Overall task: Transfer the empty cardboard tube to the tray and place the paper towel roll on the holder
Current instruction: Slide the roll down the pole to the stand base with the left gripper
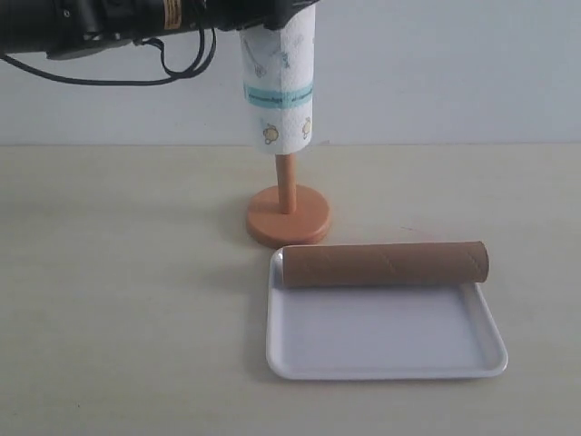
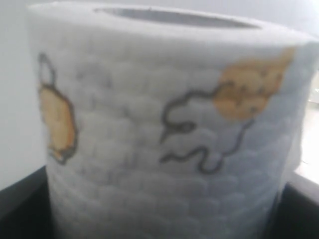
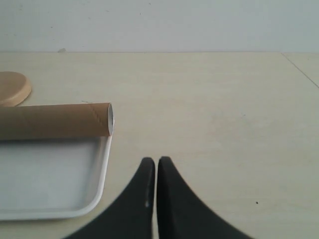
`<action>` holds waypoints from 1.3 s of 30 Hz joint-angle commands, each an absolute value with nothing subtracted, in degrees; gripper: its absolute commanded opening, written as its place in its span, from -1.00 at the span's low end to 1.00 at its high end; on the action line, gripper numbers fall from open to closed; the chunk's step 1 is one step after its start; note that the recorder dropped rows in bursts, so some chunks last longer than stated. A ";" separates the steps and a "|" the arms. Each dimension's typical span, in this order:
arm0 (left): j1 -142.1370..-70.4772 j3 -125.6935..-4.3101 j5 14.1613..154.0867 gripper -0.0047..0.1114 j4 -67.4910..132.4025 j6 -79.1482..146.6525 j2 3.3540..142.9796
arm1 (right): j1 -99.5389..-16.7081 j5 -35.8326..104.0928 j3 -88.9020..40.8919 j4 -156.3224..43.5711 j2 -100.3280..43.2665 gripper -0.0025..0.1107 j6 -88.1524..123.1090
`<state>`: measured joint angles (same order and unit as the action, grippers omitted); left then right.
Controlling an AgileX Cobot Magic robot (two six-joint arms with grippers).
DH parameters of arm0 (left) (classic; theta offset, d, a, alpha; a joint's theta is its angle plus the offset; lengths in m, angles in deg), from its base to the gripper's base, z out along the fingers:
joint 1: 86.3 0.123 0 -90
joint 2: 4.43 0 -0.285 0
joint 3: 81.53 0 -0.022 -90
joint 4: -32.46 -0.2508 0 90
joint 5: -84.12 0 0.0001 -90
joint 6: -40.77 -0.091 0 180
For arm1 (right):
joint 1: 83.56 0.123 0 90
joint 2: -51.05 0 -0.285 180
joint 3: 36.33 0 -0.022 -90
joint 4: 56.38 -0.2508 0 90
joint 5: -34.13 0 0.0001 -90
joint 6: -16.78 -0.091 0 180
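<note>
1. The left gripper [image 1: 272,13] is clamped on the roll [image 1: 278,82] at its upper end. In the left wrist view the roll fills the space between two dark jaw parts at the frame's lower corners.
2. The roll hangs upright from that gripper, off the table [image 1: 109,300]. Its teal band sits in the lower part, with a yellow print near the lower edge.
3. Straight below the left gripper stands the holder [image 1: 288,213]. Its pole [image 1: 286,182] runs up from the round base [image 1: 272,225] and goes out of sight at the roll's lower end. How far the pole reaches inside cannot be told.
4. The roll's lower end is well above the base, with bare pole showing between them.
5. The right gripper [image 3: 152,167] has its two black fingers together, with only a thin slit between them and nothing in it.
6. It hovers over bare table, just beside the tray [image 3: 50,184]; the tray's rounded corner is the nearest thing to its tips.
7. The tube [image 3: 50,121] lies on its side ahead of those tips, on the tray's far edge, with its open end sticking a little past the rim.
8. The left gripper is well apart from the tube and tray, with the holder between them.
</note>
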<state>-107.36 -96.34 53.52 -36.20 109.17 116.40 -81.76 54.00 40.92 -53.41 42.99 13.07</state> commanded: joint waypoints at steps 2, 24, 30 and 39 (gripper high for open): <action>-106.94 -95.42 52.67 -0.85 -35.50 106.34 118.67 | -81.74 53.23 40.89 -53.10 43.27 -0.93 12.84; -106.91 -95.33 51.28 0.53 -35.16 111.05 125.26 | -81.74 53.23 40.89 -53.10 43.27 -0.93 12.84; -106.91 -95.33 50.93 0.97 -35.16 110.79 125.26 | -81.74 53.23 40.89 -53.10 43.27 -0.93 12.84; -106.91 -95.33 47.64 0.97 -36.18 107.05 122.28 | -81.74 53.23 40.89 -53.10 43.27 -0.93 12.84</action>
